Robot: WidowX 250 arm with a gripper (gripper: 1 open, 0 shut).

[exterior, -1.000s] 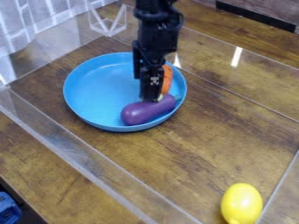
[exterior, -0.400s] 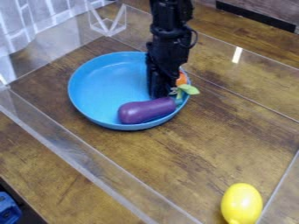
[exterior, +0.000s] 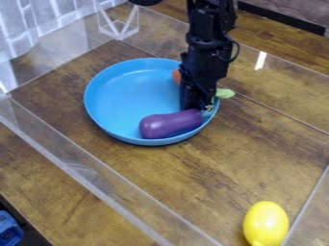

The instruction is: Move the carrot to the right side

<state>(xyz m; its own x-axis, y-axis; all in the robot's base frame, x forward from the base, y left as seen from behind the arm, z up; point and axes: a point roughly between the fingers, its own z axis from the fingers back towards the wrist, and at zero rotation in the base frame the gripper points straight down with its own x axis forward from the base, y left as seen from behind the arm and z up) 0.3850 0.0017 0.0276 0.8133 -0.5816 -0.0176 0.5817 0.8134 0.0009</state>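
— What's nearest us?
— Lemon [exterior: 266, 223] on the wood surface [exterior: 115, 183], front right. Then the eggplant [exterior: 171, 124], lying in the blue bowl [exterior: 118, 96].
— And the carrot [exterior: 222, 94]?
— Right behind the eggplant at the bowl's right rim, mostly hidden, green top poking over the edge.
— End effector [exterior: 197, 101]?
— Pointing down on the carrot, fingers closed. Can't tell if it's gripping it.

The black gripper [exterior: 195, 100] points straight down into the round blue plastic bowl [exterior: 115, 96]. Its fingers are closed on the small orange toy carrot [exterior: 179, 73]. A purple toy eggplant [exterior: 174, 124] lies just in front of the gripper. A yellow toy lemon [exterior: 266, 224] sits far off.
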